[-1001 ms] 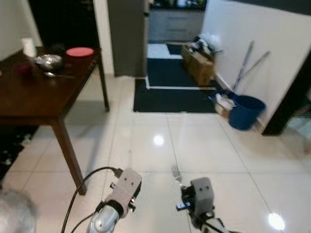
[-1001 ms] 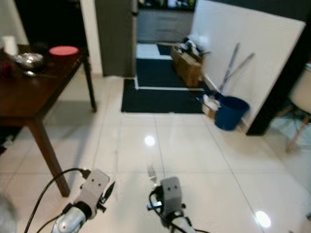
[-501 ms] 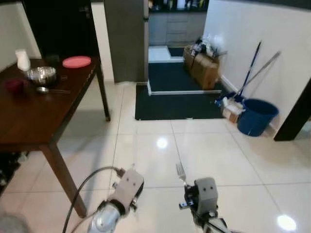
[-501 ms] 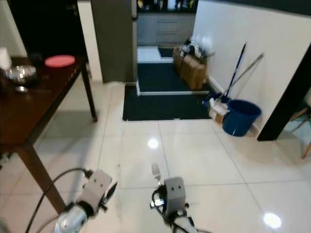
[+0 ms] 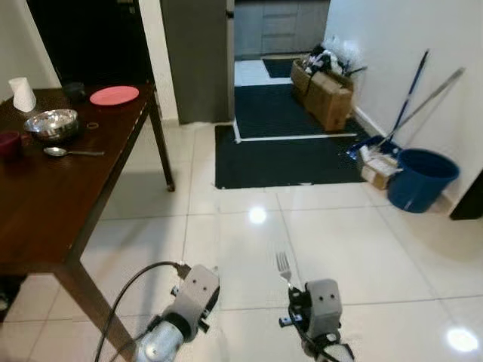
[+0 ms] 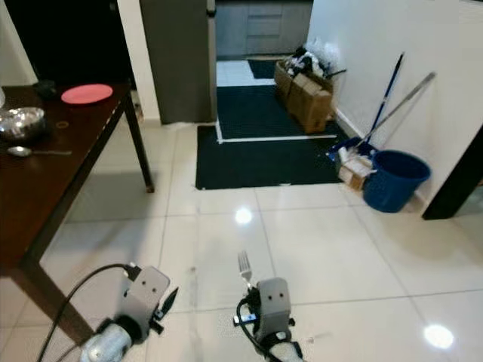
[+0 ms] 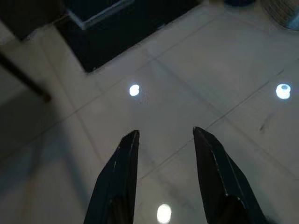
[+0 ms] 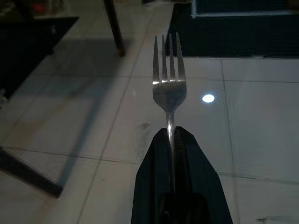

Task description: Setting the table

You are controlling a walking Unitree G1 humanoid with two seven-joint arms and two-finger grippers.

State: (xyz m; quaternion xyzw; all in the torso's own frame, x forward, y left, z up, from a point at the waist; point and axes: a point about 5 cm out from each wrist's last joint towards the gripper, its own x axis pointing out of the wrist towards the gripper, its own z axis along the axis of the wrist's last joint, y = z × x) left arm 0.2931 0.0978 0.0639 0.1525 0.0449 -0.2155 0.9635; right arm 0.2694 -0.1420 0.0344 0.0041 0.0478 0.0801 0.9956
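Observation:
My right gripper [image 8: 171, 133] is shut on a silver fork [image 8: 168, 81], tines pointing up and forward; the fork [image 5: 283, 265] also rises from the right wrist low in the left eye view. My left gripper [image 7: 164, 136] is open with nothing between its fingers, hanging over the white tile floor. The dark wooden table [image 5: 68, 196] stands to my left. On it sit a pink plate [image 5: 114, 96], a metal bowl [image 5: 51, 124], a spoon [image 5: 72, 151], a dark red cup [image 5: 9, 142] and a white cup [image 5: 23, 95].
A black mat [image 5: 290, 132] lies ahead before a doorway. A blue bucket [image 5: 423, 179] with mops [image 5: 407, 98] leans on the right wall, beside cardboard boxes [image 5: 328, 90]. The table's leg [image 5: 162, 151] stands near the mat.
The camera has moved toward the table and turned a little, so the table looks larger and nearer. The fork stays held in the right gripper; the left gripper stays open.

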